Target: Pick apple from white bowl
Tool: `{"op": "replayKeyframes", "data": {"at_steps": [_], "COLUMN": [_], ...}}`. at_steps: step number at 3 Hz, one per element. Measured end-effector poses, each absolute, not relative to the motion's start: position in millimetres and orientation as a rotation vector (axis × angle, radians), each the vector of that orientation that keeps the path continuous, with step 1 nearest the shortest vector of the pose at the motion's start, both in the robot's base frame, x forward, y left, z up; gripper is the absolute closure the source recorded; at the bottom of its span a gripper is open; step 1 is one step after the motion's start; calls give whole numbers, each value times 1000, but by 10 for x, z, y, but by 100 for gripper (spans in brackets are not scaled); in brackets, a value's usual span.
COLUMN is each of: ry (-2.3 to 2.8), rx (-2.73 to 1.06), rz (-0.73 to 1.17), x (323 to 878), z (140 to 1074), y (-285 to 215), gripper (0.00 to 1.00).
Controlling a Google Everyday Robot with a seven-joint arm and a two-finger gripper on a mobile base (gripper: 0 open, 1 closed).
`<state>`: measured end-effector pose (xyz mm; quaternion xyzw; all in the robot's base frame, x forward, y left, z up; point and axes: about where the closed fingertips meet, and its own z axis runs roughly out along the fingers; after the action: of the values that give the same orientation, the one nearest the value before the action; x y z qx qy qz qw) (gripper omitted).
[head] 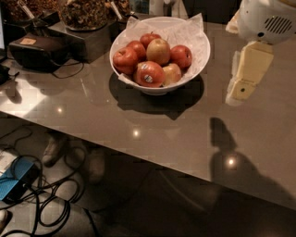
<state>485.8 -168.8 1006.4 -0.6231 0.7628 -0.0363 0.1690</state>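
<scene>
the white bowl [159, 89] is sitting on the grey table [92, 111], towards its far edge, and is casting a dark shadow on the near side. crinkled white paper [187, 31] is lining it and sticking up past the rim at the back. seven apples are lying heaped inside. the apple [158, 51], pale yellow-green with a reddish blush, is resting on top near the middle of the pile, touching its neighbours. in front of it a deep red apple [149, 74] is showing a white sticker [147, 79]; the print on that sticker is too small to read. a smaller yellowish apple [172, 73] is lying just beside the red one, against the bowl's near wall.

at the far left a dark container [85, 14] is holding brownish, crumbly contents, with a utensil handle poking out. a black box [39, 51] is sitting near it, bearing a small pale label [27, 40] that cannot be read.

the gripper [240, 88] is hanging above the table to the right of the bowl, well apart from the apples and holding nothing; it is spread fully open.
</scene>
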Motion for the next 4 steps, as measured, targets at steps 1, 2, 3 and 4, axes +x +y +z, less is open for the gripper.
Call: {"op": "replayKeyframes", "data": {"at_steps": [1, 2, 3, 4], "ry": [2156, 2163, 2140, 2138], "rx": [-1766, -1763, -1749, -1694], "rz": [-107, -37, -47, -27], "x": [4898, 5332, 5385, 5418], "z": [10086, 10126, 10162, 10179], "y": [-1653, -1367, -1328, -1357], "gripper": [0, 0, 0, 0]}}
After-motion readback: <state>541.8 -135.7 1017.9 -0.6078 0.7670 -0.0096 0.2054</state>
